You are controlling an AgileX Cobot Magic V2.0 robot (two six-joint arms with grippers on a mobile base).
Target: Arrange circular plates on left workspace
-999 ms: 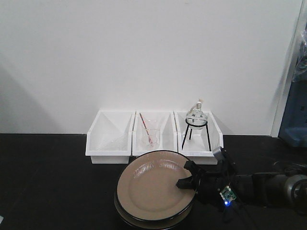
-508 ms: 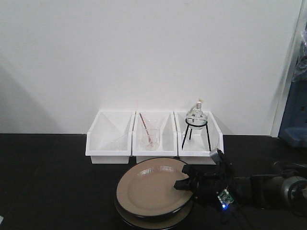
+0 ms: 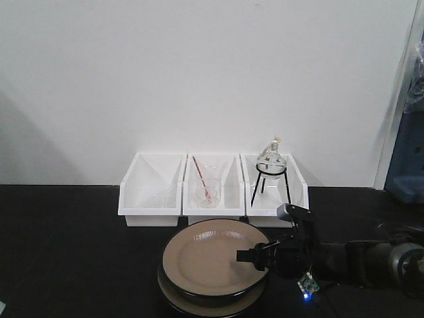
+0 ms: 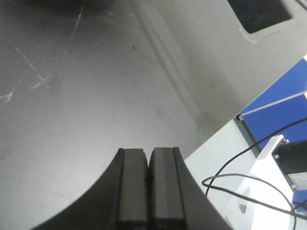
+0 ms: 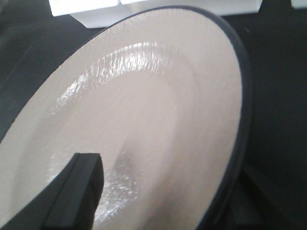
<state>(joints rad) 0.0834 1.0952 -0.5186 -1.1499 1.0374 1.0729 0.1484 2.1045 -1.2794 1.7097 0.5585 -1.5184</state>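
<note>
From the front, two round plates sit stacked near the front edge of the black table (image 3: 66, 252). Both are glossy tan on top with black rims. The upper plate (image 3: 209, 260) lies over the lower plate (image 3: 199, 307), of which only a crescent of rim shows beneath, at the front. I cannot tell whether the two touch. The right claw (image 3: 255, 256) reaches in from the right and is open at the upper plate's right rim, one finger hovering over the tan face. Just behind the plates stand three white bins (image 3: 151, 199) in a row. The middle one holds a beaker (image 3: 207, 191) with a red rod, and the right one holds a flask (image 3: 270, 159) on a black tripod stand (image 3: 286, 189).

At the left wrist, the left claw (image 4: 147, 191) has its fingers pressed together, holding nothing, above bare scratched table. A blue cabinet (image 4: 283, 96) and loose cables (image 4: 240, 184) lie beyond the table's edge.

At the right wrist, the upper plate fills the frame, shiny, its black rim curving down the right. One dark finger (image 5: 76, 191) hovers over its top face; the other finger is hidden.
</note>
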